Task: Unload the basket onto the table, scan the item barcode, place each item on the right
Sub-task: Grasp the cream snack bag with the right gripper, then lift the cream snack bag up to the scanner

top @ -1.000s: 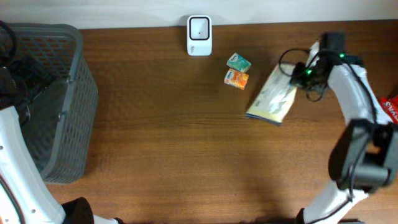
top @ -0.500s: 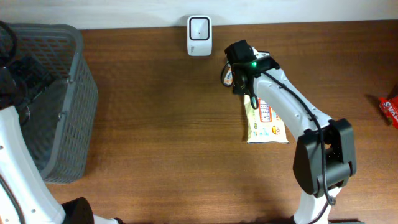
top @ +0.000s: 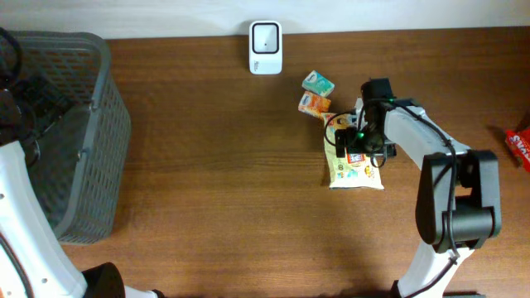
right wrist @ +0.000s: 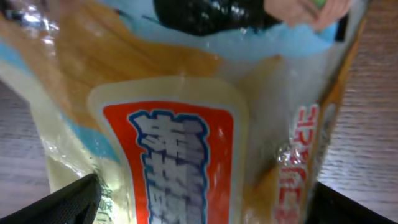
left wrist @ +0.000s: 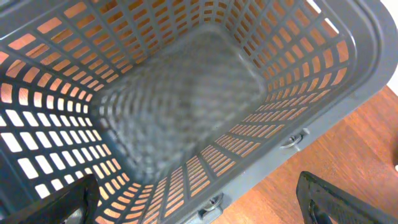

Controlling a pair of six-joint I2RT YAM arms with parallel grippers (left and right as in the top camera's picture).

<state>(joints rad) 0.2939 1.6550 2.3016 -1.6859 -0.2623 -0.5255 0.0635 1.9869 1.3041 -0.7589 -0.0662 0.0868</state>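
Observation:
The item, a yellow and blue snack bag (top: 358, 170) with a red label, lies flat on the wooden table. My right gripper (top: 354, 141) hovers just over its middle, open. In the right wrist view the bag (right wrist: 186, 118) fills the frame, and the right gripper (right wrist: 205, 208) shows only its dark fingertips (right wrist: 68, 202) in the bottom corners, one on each side of the bag. The white scanner (top: 266, 47) stands at the table's back edge. My left gripper (left wrist: 205, 205) is open above the grey basket (left wrist: 348, 74). No barcode shows.
A small green box (top: 318, 82) and an orange box (top: 315, 104) lie between the scanner and the bag. The grey basket (top: 74, 165) takes up the left end of the table. A red packet (top: 520, 145) sits at the right edge.
My right gripper has gone from shut to open. The right arm swung left over the small boxes, then back over the bag, which now lies flat and label up. The left arm is still.

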